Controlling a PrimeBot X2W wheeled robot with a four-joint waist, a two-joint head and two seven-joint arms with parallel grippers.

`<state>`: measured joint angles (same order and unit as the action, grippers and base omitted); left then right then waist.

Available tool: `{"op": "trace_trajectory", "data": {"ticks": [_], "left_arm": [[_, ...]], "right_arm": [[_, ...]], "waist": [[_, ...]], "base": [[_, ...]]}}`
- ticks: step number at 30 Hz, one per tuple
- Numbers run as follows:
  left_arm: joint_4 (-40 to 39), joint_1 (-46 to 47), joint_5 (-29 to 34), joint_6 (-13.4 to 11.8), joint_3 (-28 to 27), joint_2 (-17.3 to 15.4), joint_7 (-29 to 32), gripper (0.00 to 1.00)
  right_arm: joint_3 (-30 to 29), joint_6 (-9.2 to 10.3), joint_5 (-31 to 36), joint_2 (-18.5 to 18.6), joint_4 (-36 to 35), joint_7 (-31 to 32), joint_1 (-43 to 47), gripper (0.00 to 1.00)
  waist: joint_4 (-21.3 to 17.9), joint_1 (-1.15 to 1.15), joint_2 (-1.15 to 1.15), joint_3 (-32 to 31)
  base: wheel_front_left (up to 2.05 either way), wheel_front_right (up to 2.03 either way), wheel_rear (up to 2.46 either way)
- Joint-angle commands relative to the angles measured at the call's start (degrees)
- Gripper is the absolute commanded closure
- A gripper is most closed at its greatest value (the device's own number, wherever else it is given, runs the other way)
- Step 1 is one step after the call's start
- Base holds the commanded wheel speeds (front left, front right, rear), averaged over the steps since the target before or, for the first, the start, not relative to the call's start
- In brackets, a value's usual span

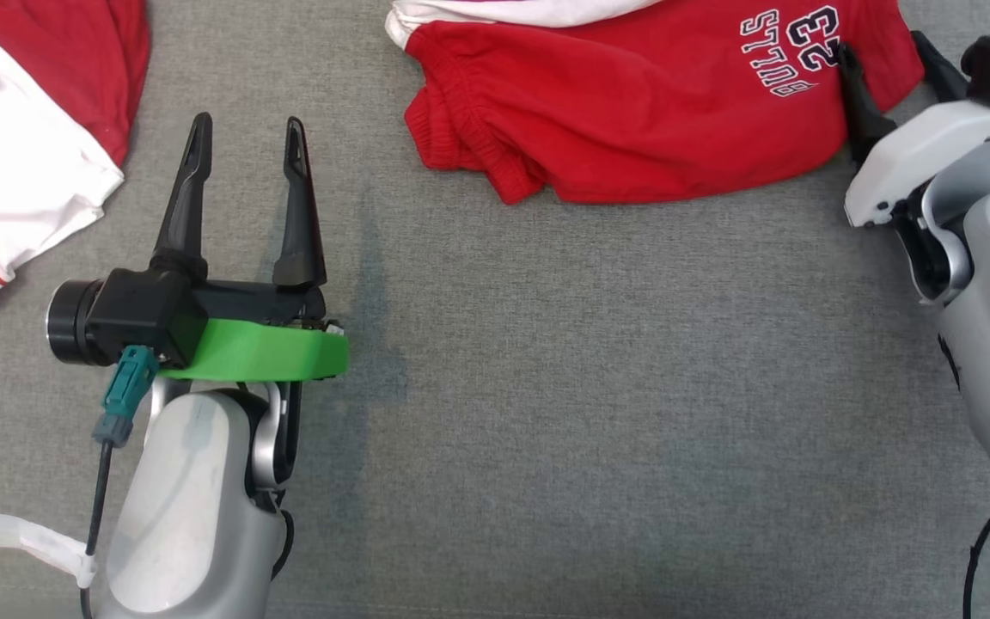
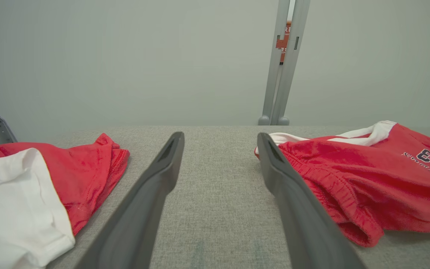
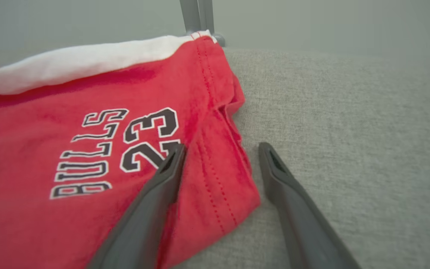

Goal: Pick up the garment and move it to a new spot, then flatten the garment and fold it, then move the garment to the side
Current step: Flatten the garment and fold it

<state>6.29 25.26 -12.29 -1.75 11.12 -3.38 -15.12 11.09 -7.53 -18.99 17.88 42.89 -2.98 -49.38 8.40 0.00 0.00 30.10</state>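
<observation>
The garment (image 1: 650,112) is a red piece with a white band and "BULLS 23" print, lying crumpled at the table's far middle-right. My right gripper (image 1: 883,52) is open at its right edge. In the right wrist view that gripper (image 3: 222,149) straddles the stitched hem of the garment (image 3: 88,157): one finger lies over the red cloth by the number, the other over the bare grey table. My left gripper (image 1: 246,137) stands open over bare table at the near left, holding nothing. Its wrist view shows the gripper (image 2: 220,136) with the garment (image 2: 353,175) to the right.
A second red and white garment (image 1: 22,146) lies at the far left, also seen as a red and white garment (image 2: 32,186) in the left wrist view. The grey fabric table (image 1: 589,387) stretches bare across the middle and near side. A grey metal post (image 2: 284,74) rises behind the table's far edge.
</observation>
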Motion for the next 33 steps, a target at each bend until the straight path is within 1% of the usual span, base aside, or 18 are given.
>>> {"op": "trace_trajectory", "data": {"ticks": [1, 2, 3, 7, 11, 16, 20, 23, 26, 30, 33], "left_arm": [[0.2, 0.6, 0.6, 0.3, -0.1, 0.0, 0.0, 0.0], [0.3, 0.6, 0.6, 0.3, -0.1, 0.1, 0.0, 0.0], [0.3, 0.5, 0.7, 0.3, -0.2, 0.1, 0.0, 0.0], [0.4, -0.6, 1.0, 0.1, -0.4, 0.2, 0.0, 0.0], [0.7, -1.9, 1.5, 0.3, -0.7, 0.2, 0.0, 0.0], [1.3, -4.3, 2.3, 0.6, -1.0, -0.1, 0.0, 0.0], [1.9, -6.2, 2.6, 0.7, -1.1, -0.4, 0.0, 0.0], [2.0, -7.7, 2.5, 0.5, -1.3, -0.5, 0.0, 0.0], [2.1, -8.9, 2.2, 0.4, -1.2, -0.6, 0.0, 0.0], [2.4, -10.0, 1.8, 0.3, -0.7, -0.5, 0.0, 0.0], [2.5, -10.0, 1.7, 0.4, -0.3, -0.4, 0.0, 0.0]], "right_arm": [[1.1, 0.07, -1.0, -0.6, 1.8, 1.6, 0.4, 0.55], [1.8, 0.02, -1.7, -0.7, 2.4, 2.1, -0.1, 0.8], [2.4, 0.02, -2.4, -0.8, 2.7, 2.4, -0.4, 1.0], [3.8, 0.04, -5.3, -0.3, 3.0, 1.1, -1.0, 1.0], [3.0, 0.04, -7.4, -0.9, 1.7, -3.5, 2.0, 1.0], [0.6, 0.04, -9.7, -2.0, -1.7, -8.5, 9.7, 1.0], [-2.2, 0.05, -10.6, -2.5, -6.0, -10.3, 16.9, 1.0], [-4.6, 0.04, -10.5, -2.7, -9.2, -10.8, 21.2, 1.0], [-7.2, 0.04, -9.7, -2.9, -11.1, -9.8, 24.7, 1.0], [-10.1, 0.04, -8.4, -3.3, -12.8, -8.1, 26.9, 1.0], [-11.2, 0.04, -6.7, -3.5, -14.5, -6.9, 27.0, 1.0]], "waist": [[0.1, 0.0, 0.0, -0.1], [0.1, 0.0, 0.0, -0.3], [0.1, 0.0, 0.0, -0.4], [-0.5, 0.0, 0.0, -1.5], [-1.6, 0.0, 0.0, -3.3], [-3.6, 0.0, 0.0, -6.2], [-5.1, 0.0, 0.0, -8.5], [-5.9, 0.0, 0.0, -9.9], [-6.3, 0.0, 0.0, -10.9], [-6.2, 0.0, 0.0, -11.9], [-5.9, 0.0, 0.0, -12.2]], "base": [[0.0, 0.0, 0.0], [0.0, 0.0, 0.0], [0.0, 0.0, 0.0], [0.0, 0.0, 0.0], [0.0, 0.0, 0.0], [0.0, 0.0, 0.0], [0.0, 0.0, 0.0], [0.0, 0.0, 0.0], [0.0, 0.0, 0.0], [0.0, 0.0, 0.0], [0.0, 0.0, 0.0]]}}
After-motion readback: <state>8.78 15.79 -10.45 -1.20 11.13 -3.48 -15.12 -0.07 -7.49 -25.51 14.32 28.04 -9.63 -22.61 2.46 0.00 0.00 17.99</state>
